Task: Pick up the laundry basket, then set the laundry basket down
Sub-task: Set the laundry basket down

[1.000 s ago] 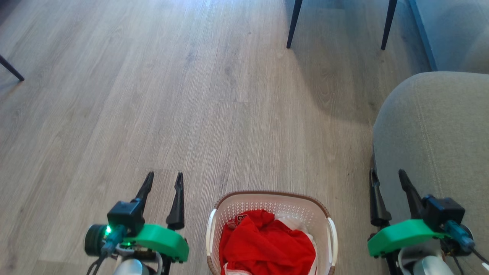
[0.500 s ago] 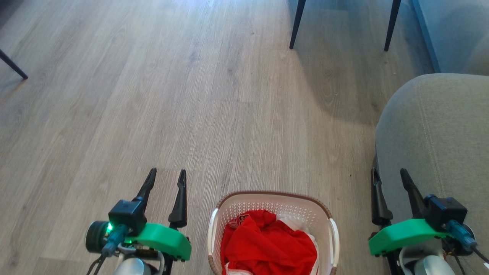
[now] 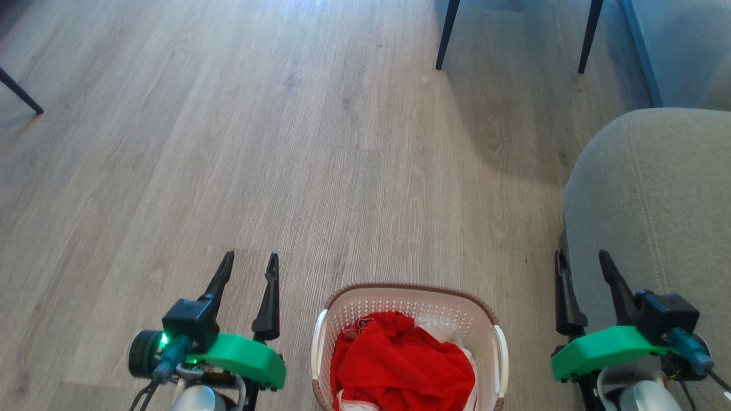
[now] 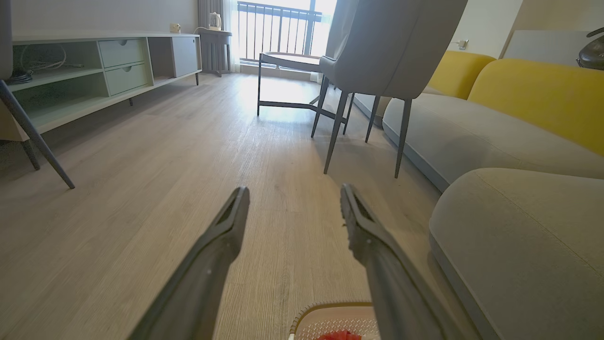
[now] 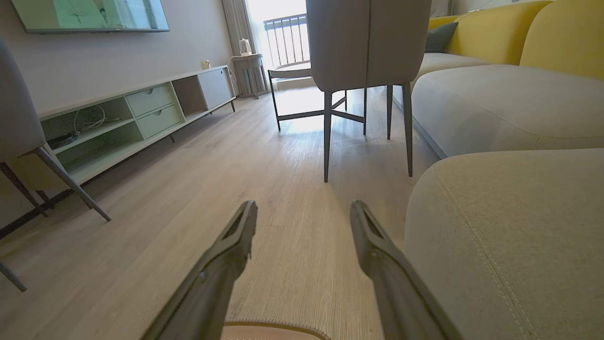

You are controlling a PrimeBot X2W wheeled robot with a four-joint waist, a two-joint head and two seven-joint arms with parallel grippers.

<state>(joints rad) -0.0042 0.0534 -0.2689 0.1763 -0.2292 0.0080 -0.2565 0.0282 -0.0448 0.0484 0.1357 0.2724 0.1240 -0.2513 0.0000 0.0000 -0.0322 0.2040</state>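
Observation:
The laundry basket [image 3: 486, 328] stands on the wooden floor at the bottom middle of the head view, pinkish beige and perforated with a brown rim and red and white clothes inside. Its far rim shows as the laundry basket [image 4: 311, 312] at the bottom of the left wrist view and the laundry basket [image 5: 278, 327] under the right wrist view. My left gripper [image 3: 250, 260] hangs open to the basket's left, apart from it. My right gripper [image 3: 579, 257] is open to its right, above the edge of a grey sofa cushion. Nothing lies between either pair of fingers.
A grey sofa cushion [image 3: 657, 194] fills the right side, close to the right gripper. A grey chair [image 4: 377, 47] on thin dark legs [image 3: 446, 34] stands ahead, with a small table behind it. A low cabinet [image 4: 94, 71] runs along the left wall. Another chair leg [image 3: 20, 98] is far left.
The head view has shifted slightly, so the floor and chair legs sit a little differently. Both grippers stay open beside the basket, and the basket has not moved.

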